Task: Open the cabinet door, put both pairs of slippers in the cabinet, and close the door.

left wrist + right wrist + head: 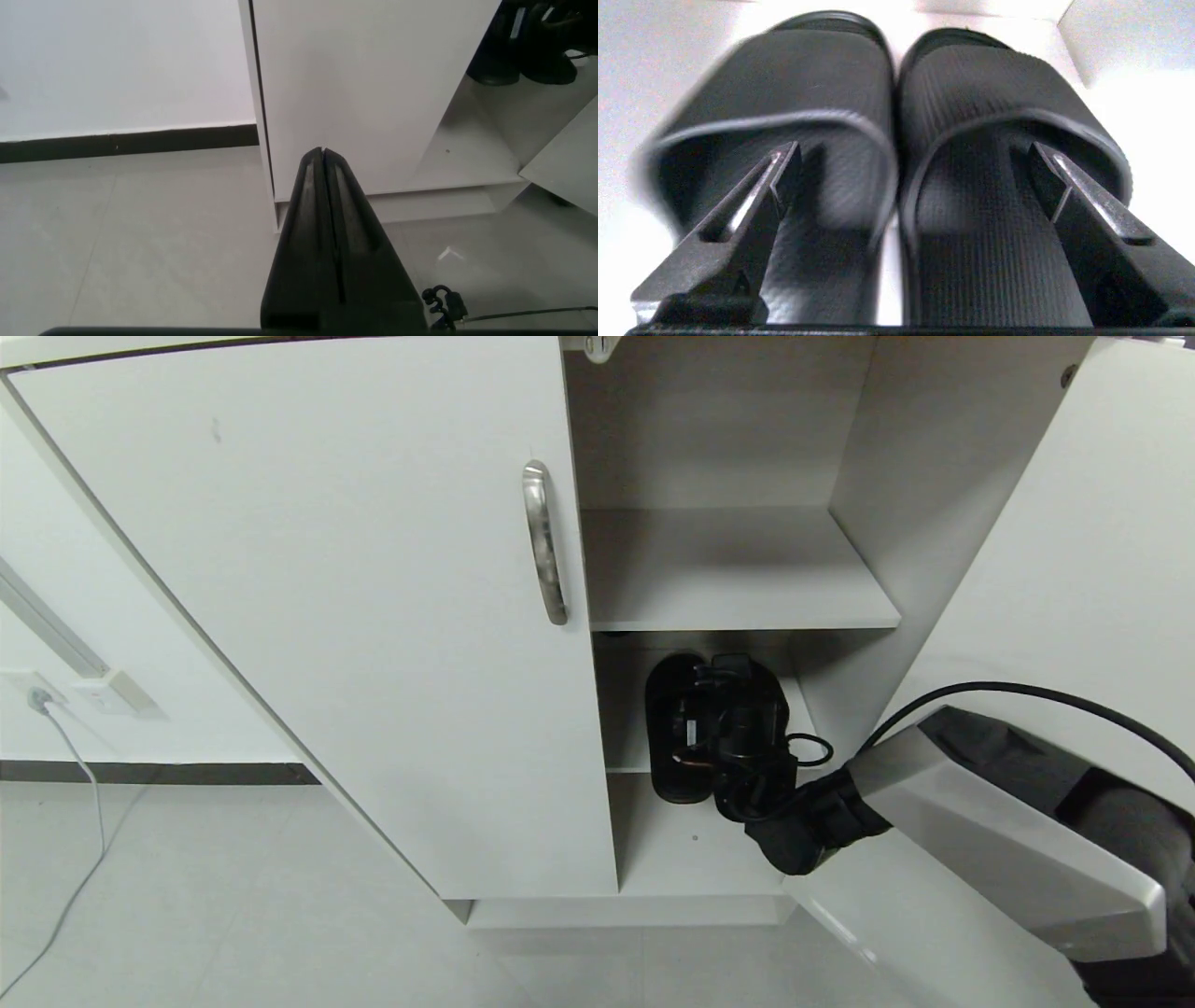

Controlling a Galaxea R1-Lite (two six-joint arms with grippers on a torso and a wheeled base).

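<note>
Right wrist view: the pair of black ribbed rubber slippers (831,84) is being released by the right gripper (913,149), its fingers spread wide, one under each strap. The pair is being housed inside the white wooden cabinet (915,476), beneath its upper shelf (728,569). The left gripper (322,154) is being held outside, fingers pressed together.
</note>
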